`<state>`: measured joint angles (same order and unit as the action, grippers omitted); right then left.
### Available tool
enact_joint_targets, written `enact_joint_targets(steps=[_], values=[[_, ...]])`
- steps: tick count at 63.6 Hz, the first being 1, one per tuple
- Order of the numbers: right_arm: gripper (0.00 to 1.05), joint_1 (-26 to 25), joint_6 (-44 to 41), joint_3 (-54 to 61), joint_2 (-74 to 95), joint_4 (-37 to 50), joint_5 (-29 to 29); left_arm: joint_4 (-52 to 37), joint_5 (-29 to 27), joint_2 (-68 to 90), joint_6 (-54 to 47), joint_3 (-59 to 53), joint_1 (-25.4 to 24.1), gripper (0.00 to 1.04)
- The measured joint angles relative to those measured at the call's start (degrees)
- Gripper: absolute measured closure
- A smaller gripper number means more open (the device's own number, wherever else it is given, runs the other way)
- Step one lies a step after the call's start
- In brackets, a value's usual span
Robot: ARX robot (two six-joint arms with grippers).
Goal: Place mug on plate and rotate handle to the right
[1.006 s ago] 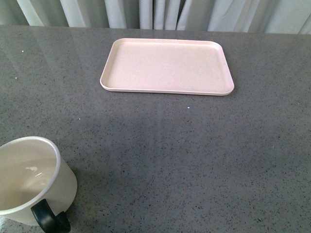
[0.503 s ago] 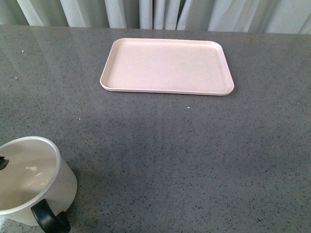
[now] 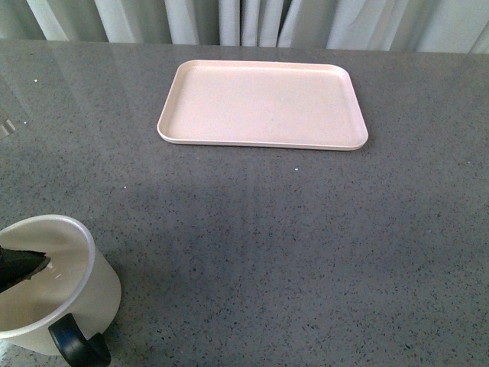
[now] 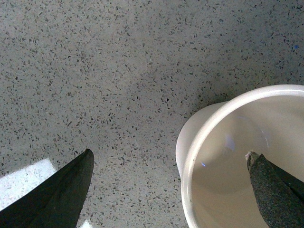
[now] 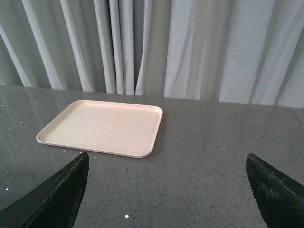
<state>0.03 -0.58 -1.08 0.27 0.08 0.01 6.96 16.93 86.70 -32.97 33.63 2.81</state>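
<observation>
White mug point(image 4: 223, 137) straddled by left gripper point(image 4: 168, 154) (wide)

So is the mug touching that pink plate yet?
Apart. The front view shows bare grey table between the mug and the plate.

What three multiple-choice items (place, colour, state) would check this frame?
1. Where does the mug stand? A on the plate; B on the table, nearer the robot than the plate; C beyond the plate.
2. The handle is: A white; B pink; C black.
3. The left gripper is: A open, straddling the mug's wall; B shut on the handle; C out of view.
Key: 1 B, the mug sits off the plate; 2 C, glossy black loop; 3 A, one finger inside the mug, one outside.
</observation>
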Motion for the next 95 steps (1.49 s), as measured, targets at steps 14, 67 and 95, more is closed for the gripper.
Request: enact_joint_targets(steps=[14, 67, 95], values=[[0.09, 0.0, 0.0, 0.0, 0.0, 0.0, 0.0, -0.11, 0.0, 0.85, -0.04, 0.13, 0.66, 0.44], [0.09, 0.0, 0.0, 0.0, 0.0, 0.0, 0.0, 5.4, -0.68, -3.98, 5.42, 4.7, 6.91, 1.03], [0.09, 0.0, 0.0, 0.0, 0.0, 0.0, 0.0, 3.26, -3.41, 11.98, 15.19, 25.9, 15.89, 1.03]])
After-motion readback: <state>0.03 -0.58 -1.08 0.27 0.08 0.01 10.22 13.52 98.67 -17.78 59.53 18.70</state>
